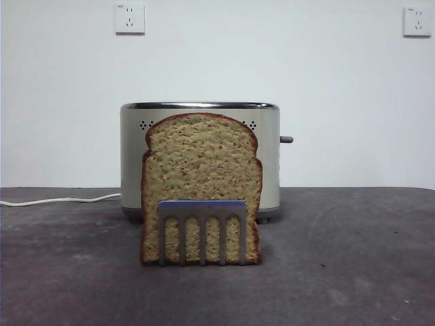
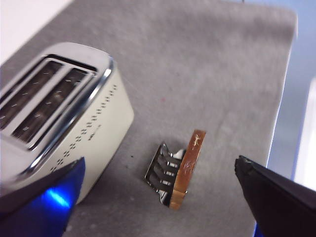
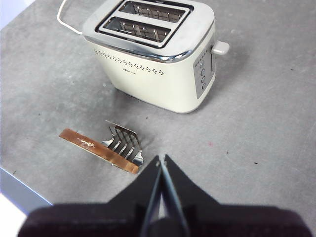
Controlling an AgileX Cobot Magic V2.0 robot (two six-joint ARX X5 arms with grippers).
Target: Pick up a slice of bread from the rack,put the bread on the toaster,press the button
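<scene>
- High above the table, the left gripper (image 2: 158,197) has its jaws spread wide and holds nothing; the slice of bread (image 2: 187,168) and the rack (image 2: 162,170) lie in the span between them, well below.
- Right gripper (image 3: 161,160): jaws pressed together to a thin seam, empty, also raised clear of the table, with rack and bread just beyond its tips in its own wrist view.
- Neither arm shows in the front view, but the left one is moving while the right is nearly still.
- Slice of bread stands upright on edge, leaning on the rack's prongs. From the front, the rack's blue-purple bar crosses the lower part of the slice and the rounded crust rises far above it.
- Toaster (image 1: 129,156) sits behind the bread, apart from the rack, with bare grey table (image 1: 353,272) between them. Both top slots look empty in the wrist views.
- Button (image 1: 287,139): small knob jutting from the toaster's narrow side, near its top; nothing is touching it.
- White cable (image 1: 54,200) trails off from the toaster's other side.
- Progress, judged: no step done. Bread not yet grasped, not yet at the toaster, button not yet pressed.
- Left gripper looks better set for the pick, being already spread over the slice; a descent onto the slice's top edge would come first.
</scene>
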